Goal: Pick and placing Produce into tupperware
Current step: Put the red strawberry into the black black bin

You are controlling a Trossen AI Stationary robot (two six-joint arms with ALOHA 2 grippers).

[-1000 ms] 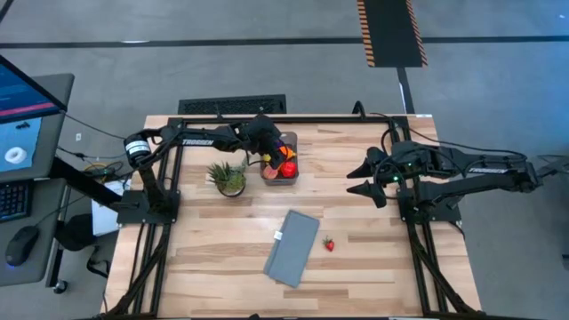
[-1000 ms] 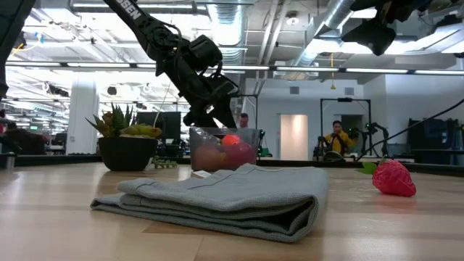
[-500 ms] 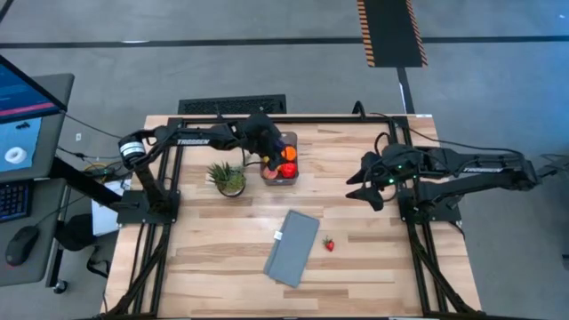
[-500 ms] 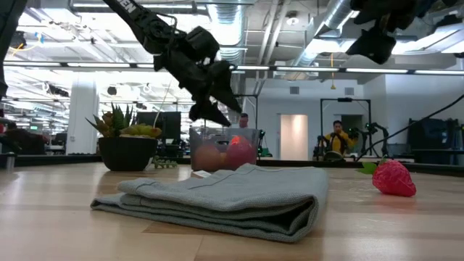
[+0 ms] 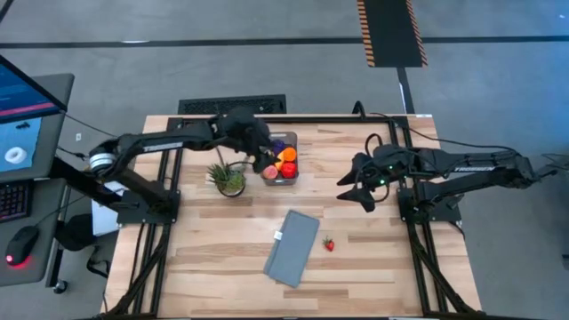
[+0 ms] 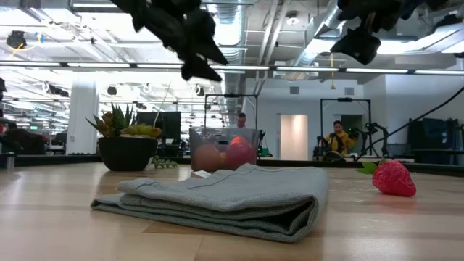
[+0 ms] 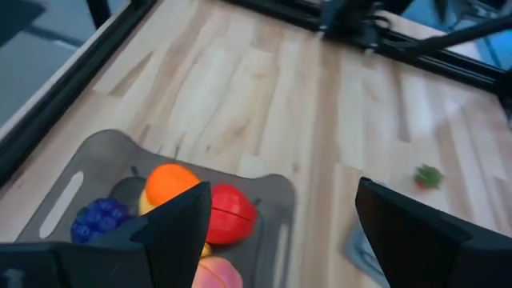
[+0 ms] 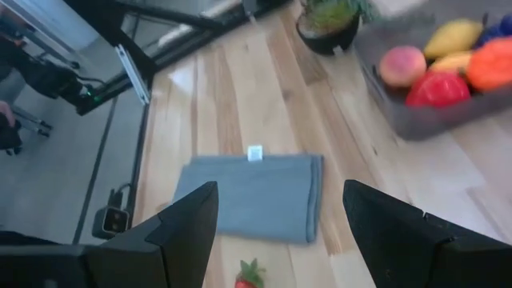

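Lifting up and back from the tupperware (image 5: 281,162), the left gripper (image 5: 260,160) now hangs beside it with jaws wide and empty, so the red, orange, peach and grape produce (image 7: 230,216) inside looks delivered. Meanwhile the right gripper (image 5: 351,188), jaws also wide and empty, has edged toward the strawberry (image 5: 329,244) still lying on the surface (image 5: 373,258) just beside the folded grey cloth (image 5: 293,246), which may crowd that grasp; a potted plant (image 5: 228,177) stands near the tub.

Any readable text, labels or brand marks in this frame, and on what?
Left arm: white lettering, too small to read.
Right arm: white lettering, too small to read.
Grey cloth: white tag, no legible print.
Monitor: screen content unreadable.
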